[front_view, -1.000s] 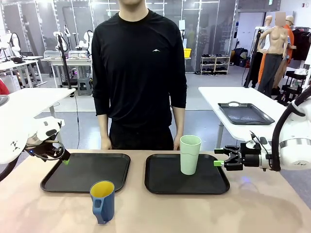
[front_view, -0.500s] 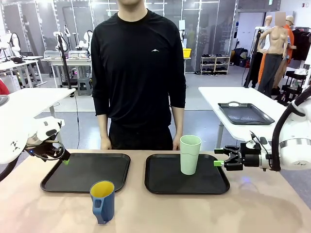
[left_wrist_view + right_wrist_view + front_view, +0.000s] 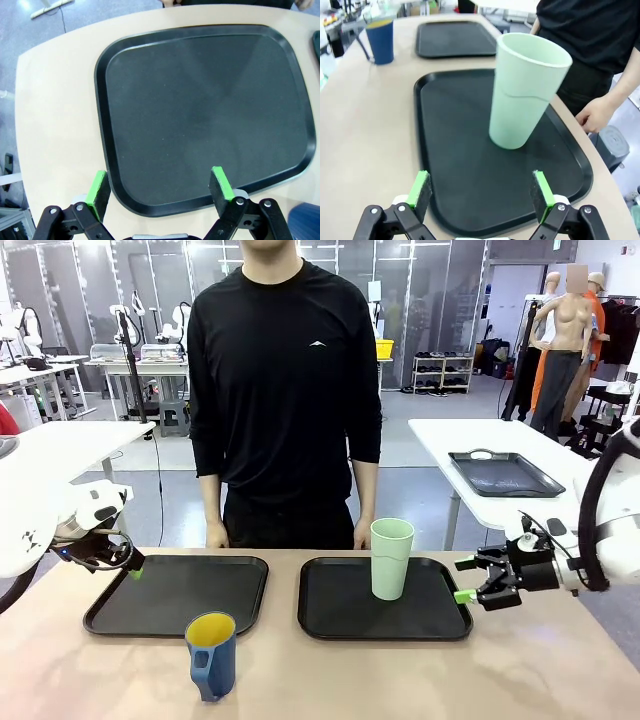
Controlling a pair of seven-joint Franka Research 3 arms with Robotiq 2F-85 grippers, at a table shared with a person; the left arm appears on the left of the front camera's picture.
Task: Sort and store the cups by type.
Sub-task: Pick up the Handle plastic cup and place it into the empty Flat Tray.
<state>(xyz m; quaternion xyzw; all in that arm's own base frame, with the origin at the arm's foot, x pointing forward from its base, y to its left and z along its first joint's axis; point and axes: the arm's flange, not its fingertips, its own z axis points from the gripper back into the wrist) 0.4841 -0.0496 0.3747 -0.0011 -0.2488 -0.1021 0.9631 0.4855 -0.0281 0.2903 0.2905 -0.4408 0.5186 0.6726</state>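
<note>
A small white logo [image 3: 319, 343] marks the person's black shirt [image 3: 285, 390]. The left gripper [image 3: 160, 182] and right gripper [image 3: 480, 186] both gape empty at the tan table [image 3: 400, 680].

I find no readable words, numbers or brand names on any of my feeds. The nearest thing to a sign is a small white emblem [image 3: 319, 343] on the chest of the person's black shirt [image 3: 285, 410], too small to show any lettering.
</note>
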